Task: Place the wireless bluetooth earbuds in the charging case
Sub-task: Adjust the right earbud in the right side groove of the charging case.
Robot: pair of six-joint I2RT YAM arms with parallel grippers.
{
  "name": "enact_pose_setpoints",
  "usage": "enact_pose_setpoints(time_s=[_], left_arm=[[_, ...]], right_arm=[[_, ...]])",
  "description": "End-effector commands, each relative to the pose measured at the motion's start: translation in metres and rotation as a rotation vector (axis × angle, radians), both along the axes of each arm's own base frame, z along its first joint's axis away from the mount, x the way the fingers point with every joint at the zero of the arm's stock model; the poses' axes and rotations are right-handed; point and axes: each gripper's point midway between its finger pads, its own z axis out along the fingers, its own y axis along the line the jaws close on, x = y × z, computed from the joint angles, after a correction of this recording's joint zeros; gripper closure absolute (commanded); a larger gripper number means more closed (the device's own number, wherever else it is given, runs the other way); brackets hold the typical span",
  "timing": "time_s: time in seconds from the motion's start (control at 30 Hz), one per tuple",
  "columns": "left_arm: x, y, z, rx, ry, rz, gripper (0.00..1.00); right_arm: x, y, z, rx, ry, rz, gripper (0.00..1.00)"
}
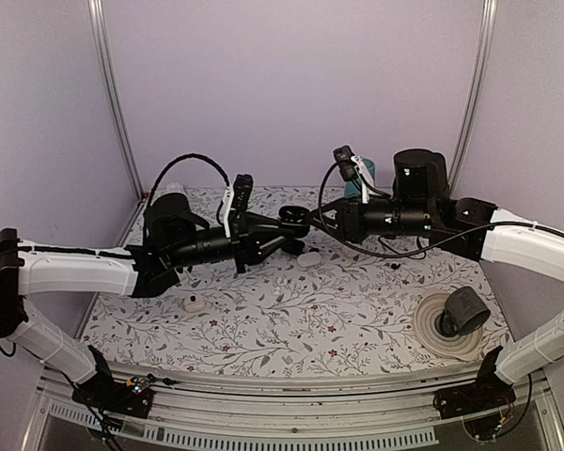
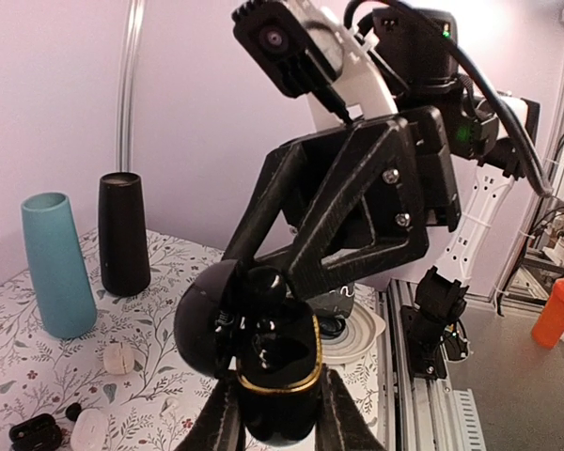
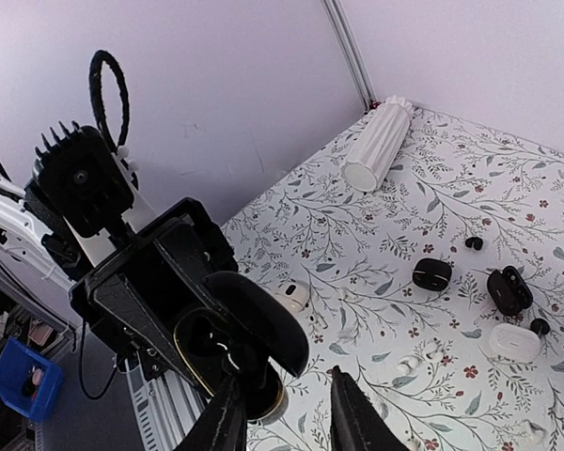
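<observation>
A black charging case [image 2: 280,371] with a gold rim is held above the table, its lid [image 2: 202,315] swung open to the left. My left gripper [image 2: 280,413] is shut on the case's lower body. A glossy black earbud [image 2: 263,287] rests at the top well of the case. My right gripper's fingers [image 2: 357,197] reach to it from the right. In the right wrist view the right gripper [image 3: 287,381] is open. The same earbud [image 3: 232,362] lies by its left finger, over the case [image 3: 202,343]. Both grippers meet mid-table [image 1: 305,224].
Loose on the floral cloth are a shut black case [image 3: 432,274], an open black case [image 3: 509,291], white cases [image 3: 509,343] [image 3: 291,296] and small loose earbuds [image 3: 473,242]. A teal vase [image 2: 56,263], a black vase [image 2: 124,235] and a white ribbed cylinder [image 3: 376,146] stand behind. A white dish with a black cup [image 1: 456,319] sits front right.
</observation>
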Motion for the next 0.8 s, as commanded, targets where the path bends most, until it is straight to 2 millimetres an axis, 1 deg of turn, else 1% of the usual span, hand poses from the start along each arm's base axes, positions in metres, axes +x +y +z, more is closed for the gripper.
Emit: enact_pose_setpoints(time_s=[0.0, 0.2, 0.4, 0.77], left_arm=[[-0.009, 0.005, 0.024, -0.056, -0.079, 0.0, 1.0], [-0.014, 0.004, 0.022, -0.048, -0.09, -0.028, 1.0], [-0.017, 0.001, 0.022, -0.044, -0.09, -0.055, 1.0], [-0.021, -0.001, 0.018, -0.027, -0.098, -0.095, 1.0]], right_arm=[[-0.003, -0.007, 0.016, 0.029, -0.007, -0.014, 0.65], [-0.004, -0.011, 0.026, 0.059, -0.003, -0.005, 0.58], [-0.007, -0.007, 0.027, 0.057, 0.006, 0.019, 0.57], [-0.006, -0.008, 0.03, 0.067, 0.027, 0.021, 0.57]])
